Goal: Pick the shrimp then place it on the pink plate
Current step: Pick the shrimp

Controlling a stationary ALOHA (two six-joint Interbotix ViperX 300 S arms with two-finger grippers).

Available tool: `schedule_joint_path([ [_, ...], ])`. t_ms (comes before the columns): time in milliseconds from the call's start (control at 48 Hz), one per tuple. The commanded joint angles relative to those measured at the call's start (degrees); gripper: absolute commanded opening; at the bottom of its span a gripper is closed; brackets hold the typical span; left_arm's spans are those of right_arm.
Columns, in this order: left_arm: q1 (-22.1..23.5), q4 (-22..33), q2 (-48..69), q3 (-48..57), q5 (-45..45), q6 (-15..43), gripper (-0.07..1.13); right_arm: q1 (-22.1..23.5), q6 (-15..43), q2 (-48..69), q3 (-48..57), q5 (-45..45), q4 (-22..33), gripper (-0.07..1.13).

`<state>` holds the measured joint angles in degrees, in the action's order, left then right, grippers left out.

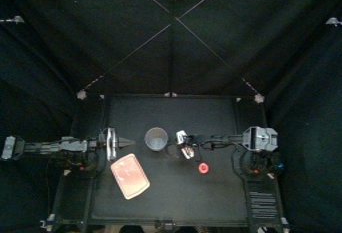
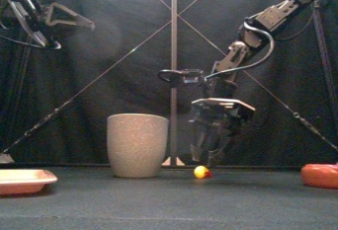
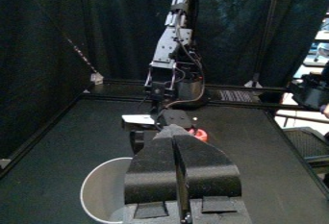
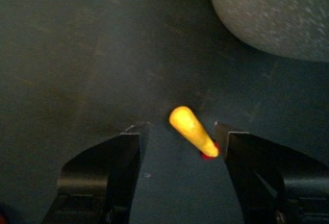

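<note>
Tall grey speckled cup (image 2: 137, 145): upright, left of the middle of the black table (image 1: 174, 202), nearer its back edge. Red toy food (image 2: 319, 175), kind unclear: right of the middle, well apart from the cup.

Black curtains (image 1: 171, 17) are hanging in soft folds behind and beside the small black table (image 1: 174, 199), which is lying matte under dim light, while a paler strip of room (image 3: 316, 60) is showing past the booth's edge.
</note>
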<state>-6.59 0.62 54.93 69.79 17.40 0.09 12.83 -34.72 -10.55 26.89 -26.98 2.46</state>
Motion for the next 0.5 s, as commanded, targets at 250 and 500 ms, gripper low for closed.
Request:
schedule_joint_path([
  [250,-0.1,-0.1,-0.4,-0.9,1.1,0.1,0.10,2.0,-0.1,-1.9,-2.1,0.6,-0.5,0.81],
  [500,-0.1,-0.2,-0.4,-0.7,1.5,0.2,0.10,2.0,0.1,-2.2,-2.1,0.5,-2.6,0.56],
])
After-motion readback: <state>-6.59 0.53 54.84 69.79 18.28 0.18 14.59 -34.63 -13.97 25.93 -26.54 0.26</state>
